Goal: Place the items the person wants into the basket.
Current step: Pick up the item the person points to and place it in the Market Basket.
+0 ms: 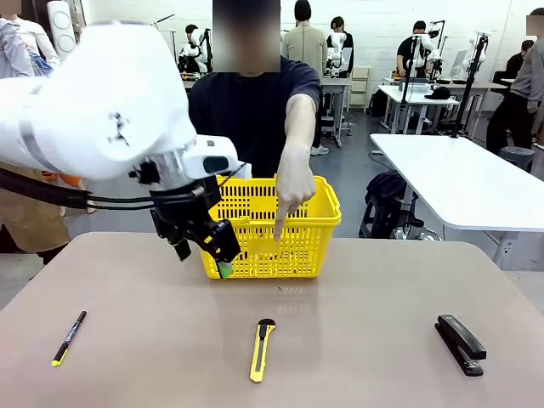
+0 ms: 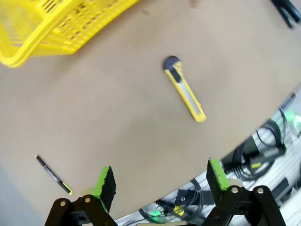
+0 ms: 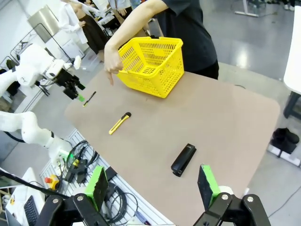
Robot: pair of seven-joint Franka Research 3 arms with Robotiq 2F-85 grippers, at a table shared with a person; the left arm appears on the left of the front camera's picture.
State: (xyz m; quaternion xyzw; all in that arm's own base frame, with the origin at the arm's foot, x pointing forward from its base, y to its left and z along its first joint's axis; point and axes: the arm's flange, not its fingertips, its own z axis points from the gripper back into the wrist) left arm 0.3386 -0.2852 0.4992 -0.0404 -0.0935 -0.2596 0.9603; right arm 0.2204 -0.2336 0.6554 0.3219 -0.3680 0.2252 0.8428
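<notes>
yellow-and-black plastic utility knife (image 1: 263, 349) at lower centre, below person's pointing hand (image 1: 293, 191): lower left gripper (image 1: 204, 259), jaws spread, across its narrow width, pinch mid-length; right gripper (image 3: 151, 184) spread too.

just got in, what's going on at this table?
The person's hand points a finger down in front of the yellow basket, seemingly toward the utility knife. The knife, a thin pen and a black stapler lie untouched on the table. The left gripper hovers open and empty beside the basket. The right gripper is open too, high over the table's near side.
</notes>
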